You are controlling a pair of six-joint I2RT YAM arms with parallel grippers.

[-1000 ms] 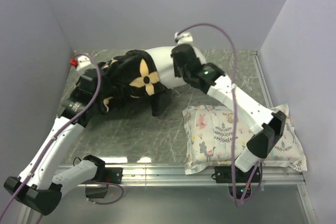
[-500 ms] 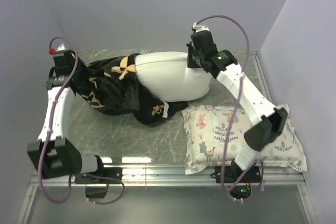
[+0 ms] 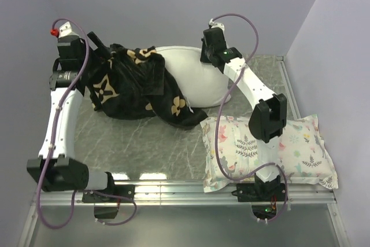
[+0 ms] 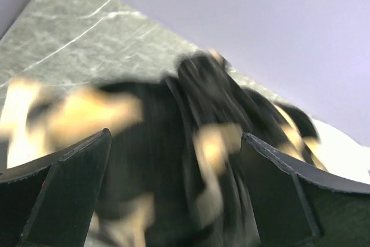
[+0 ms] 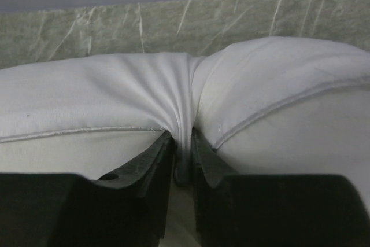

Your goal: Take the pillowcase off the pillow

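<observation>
At the back of the table [image 3: 150, 143] the pillow [image 3: 199, 82] lies across the middle. Its right part is bare and white, and its left part is covered by the pillowcase [image 3: 130, 85]. The pillowcase is bunched in a black heap on the pillow's left. One flap is draped over the pillow's near left corner and reaches the tabletop. A floral pillow [image 3: 289, 148] fills the near right corner of the table. Its far left corner is just beside that flap and close under the pillow's near edge. Plain walls close in the left, back and right sides.

The left arm folds at an elbow low on the near left and runs back along the left wall. Its wrist sits at the back left corner and is turned toward the heap. The left gripper [image 4: 176, 137] has its fingers [image 4: 63, 195] wide apart, with blurred black and tan fabric showing between them. Whether they touch the fabric cannot be told.

The right arm bends at an elbow above the floral pillow and reaches back and left to the pillow's far right part. The right gripper [image 5: 182, 143] is closed tight on a fold of the pillow's white fabric by a seam, which puckers toward the jaws. A purple cable loops over each arm.
</observation>
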